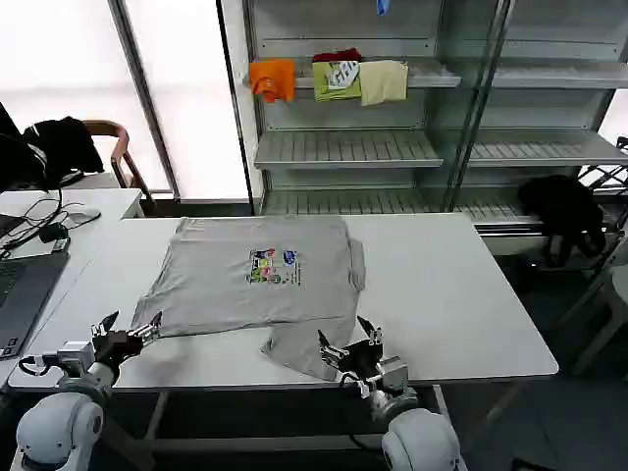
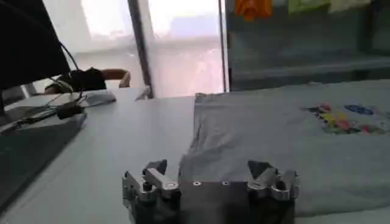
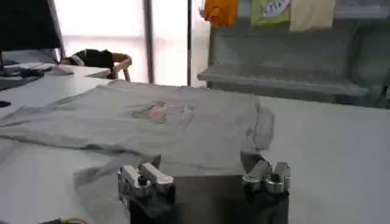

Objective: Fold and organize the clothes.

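A light grey short-sleeved shirt (image 1: 257, 280) lies spread on the white table (image 1: 461, 294), its multicoloured chest print (image 1: 272, 266) facing up. One sleeve (image 1: 306, 345) trails toward the front edge. My left gripper (image 1: 130, 331) is open at the shirt's near left corner, its fingers either side of the hem (image 2: 207, 164). My right gripper (image 1: 345, 346) is open over the trailing sleeve (image 3: 97, 176), with the shirt (image 3: 152, 125) spread beyond it. Nothing is held in either gripper (image 2: 209, 173) (image 3: 201, 167).
A laptop (image 1: 22, 289) and cables lie on the desk to the left. Behind the table stands a shelf unit (image 1: 353, 147) with orange (image 1: 273, 78), green (image 1: 336, 78) and pale yellow (image 1: 383, 80) folded garments. A black garment (image 1: 561, 211) hangs at the right.
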Tool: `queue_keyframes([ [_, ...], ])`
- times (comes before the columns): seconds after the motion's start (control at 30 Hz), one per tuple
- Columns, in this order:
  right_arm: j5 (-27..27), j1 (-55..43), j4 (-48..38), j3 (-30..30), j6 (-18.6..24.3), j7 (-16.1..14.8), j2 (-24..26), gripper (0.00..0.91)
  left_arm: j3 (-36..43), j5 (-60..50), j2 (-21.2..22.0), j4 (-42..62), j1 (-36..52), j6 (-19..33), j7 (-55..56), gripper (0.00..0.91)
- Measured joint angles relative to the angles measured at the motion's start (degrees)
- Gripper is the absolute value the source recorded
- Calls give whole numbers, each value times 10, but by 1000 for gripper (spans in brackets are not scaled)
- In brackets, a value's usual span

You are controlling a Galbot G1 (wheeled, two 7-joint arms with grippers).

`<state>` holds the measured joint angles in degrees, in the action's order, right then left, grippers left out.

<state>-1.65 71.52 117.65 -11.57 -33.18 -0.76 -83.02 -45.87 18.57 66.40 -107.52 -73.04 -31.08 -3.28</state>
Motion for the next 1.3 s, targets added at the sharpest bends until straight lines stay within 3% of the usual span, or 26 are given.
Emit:
queue_keyframes([
  [0.1,0,1,-6,5,0,6,-4,907,-1,2,-4,10,-1,4,-2,816],
  [0.2,0,2,-14,8,0,9,-8,836,-1,3,-5,20,0,6,-2,766],
  [0.5,2,12,-24,22,0,19,-7,846,3,4,-5,39,0,13,-5,766],
  [0.57,5,15,-24,22,0,20,-5,796,3,4,-5,42,-1,14,-5,766],
  [0.6,6,17,-24,23,0,21,-4,736,3,4,-5,43,-1,15,-5,756],
  [0.63,7,18,-24,24,0,21,-3,443,3,4,-6,44,-1,16,-6,695],
  [0.67,7,19,-25,25,0,22,-2,262,3,4,-6,46,-1,16,-6,645],
  [0.7,7,19,-26,27,0,23,-1,0,3,4,-6,47,-1,16,-6,353],
  [0.77,8,20,-29,27,0,25,-1,0,4,4,-6,49,-1,18,-6,81],
  [0.83,9,21,-30,28,1,25,-2,0,4,4,-5,50,-2,19,-6,20],
  [1.3,11,30,-23,32,1,30,-4,0,8,9,-3,48,-9,21,-21,20],
])
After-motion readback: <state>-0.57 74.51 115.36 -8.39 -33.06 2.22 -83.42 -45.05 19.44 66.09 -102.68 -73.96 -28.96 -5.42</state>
